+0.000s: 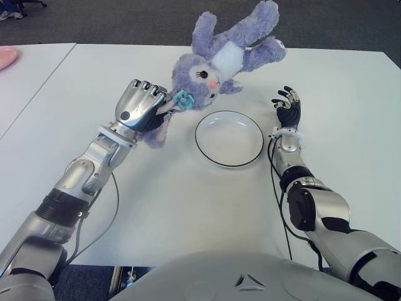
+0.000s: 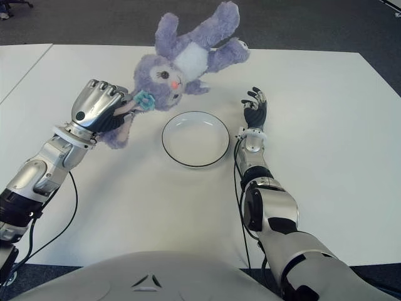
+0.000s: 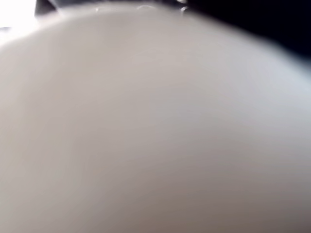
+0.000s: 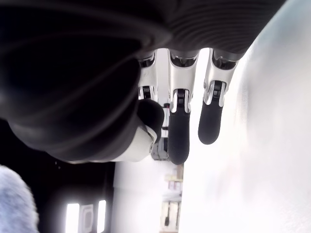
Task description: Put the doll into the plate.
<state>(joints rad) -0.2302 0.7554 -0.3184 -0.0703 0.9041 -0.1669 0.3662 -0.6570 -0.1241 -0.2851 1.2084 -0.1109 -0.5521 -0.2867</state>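
A purple plush rabbit doll [image 1: 222, 59] with a white belly and a teal bow hangs tilted above the white table [image 1: 188, 207], feet pointing up and away. My left hand [image 1: 141, 103] is shut on one of its long ears, left of the plate. The white plate [image 1: 229, 138] with a dark rim sits bare in the middle, just right of and below the doll's head. My right hand [image 1: 287, 106] shows to the right of the plate, fingers relaxed and holding nothing. The left wrist view is filled by a pale blur.
A second white table [image 1: 31, 69] adjoins on the left, with a pink object [image 1: 6, 58] at its far corner. Dark carpet lies beyond the far edge. Cables trail from both forearms.
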